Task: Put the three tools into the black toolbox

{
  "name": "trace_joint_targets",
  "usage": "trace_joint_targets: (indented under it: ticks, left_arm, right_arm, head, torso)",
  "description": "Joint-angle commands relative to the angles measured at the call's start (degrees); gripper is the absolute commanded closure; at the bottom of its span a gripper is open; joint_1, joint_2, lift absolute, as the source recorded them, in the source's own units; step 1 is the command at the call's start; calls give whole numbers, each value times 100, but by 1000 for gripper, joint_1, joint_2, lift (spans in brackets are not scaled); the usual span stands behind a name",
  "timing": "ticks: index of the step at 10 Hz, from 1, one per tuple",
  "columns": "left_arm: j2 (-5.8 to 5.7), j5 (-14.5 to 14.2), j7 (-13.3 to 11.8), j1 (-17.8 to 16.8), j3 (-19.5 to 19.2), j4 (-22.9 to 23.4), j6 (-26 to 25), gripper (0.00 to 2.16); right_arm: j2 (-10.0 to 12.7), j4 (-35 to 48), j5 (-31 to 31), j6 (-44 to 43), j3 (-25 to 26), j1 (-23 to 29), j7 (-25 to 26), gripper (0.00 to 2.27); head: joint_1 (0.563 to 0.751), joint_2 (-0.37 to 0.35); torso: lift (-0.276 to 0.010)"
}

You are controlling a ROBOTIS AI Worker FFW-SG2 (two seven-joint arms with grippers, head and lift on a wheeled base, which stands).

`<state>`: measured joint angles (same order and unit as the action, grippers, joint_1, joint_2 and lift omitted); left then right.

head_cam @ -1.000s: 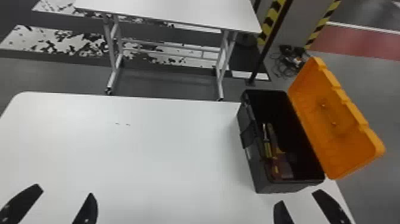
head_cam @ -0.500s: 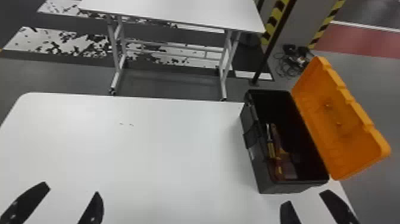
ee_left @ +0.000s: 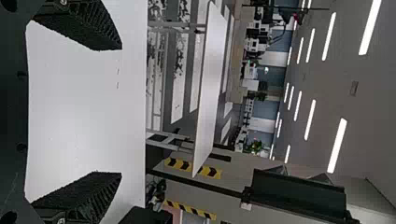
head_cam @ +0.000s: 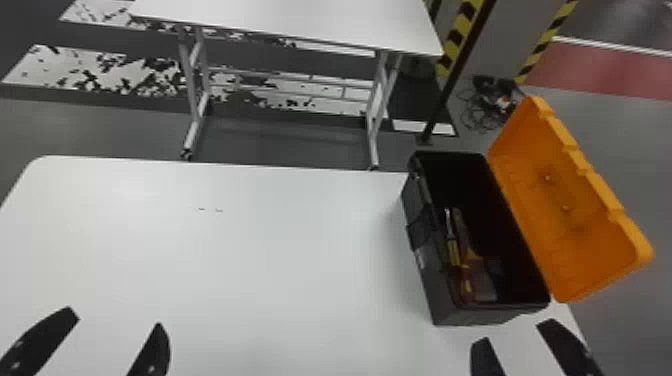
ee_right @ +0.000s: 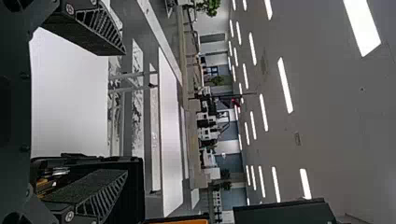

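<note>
We have the white counter (head_cam: pixel 225 260), with the black toolbox (head_cam: pixel 442 302) at its right, orange lid (head_cam: pixel 590 235) open. Nearer us, our left hand (head_cam: pixel 115 320) and right hand (head_cam: pixel 515 332) are spread wide. We see tools (head_cam: pixel 453 252) inside the toolbox.

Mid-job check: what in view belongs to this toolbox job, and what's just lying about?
Part of the job:
- black toolbox, with orange lid open
- tools inside it, count unclear
- near white table under it

Not part of it:
- tangled cables on the floor
- far white table
</note>
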<state>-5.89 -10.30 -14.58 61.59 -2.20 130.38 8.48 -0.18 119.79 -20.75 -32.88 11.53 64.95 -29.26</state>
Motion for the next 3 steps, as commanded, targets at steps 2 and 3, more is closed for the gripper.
trace_joint_targets:
  ticks: [2,3]
  left_arm:
    - [0,28,-1,-24,9,-4,-18,36]
    - [0,28,-1,-33,0,-4,-70,36]
  right_arm:
    - [23,-8,1,-38,-19,0,-1,103]
    - [23,-35,1,-108,-19,0,-19,103]
  head:
    - [695,-173]
    - [695,-173]
  torso:
    - [-51]
    - [-51]
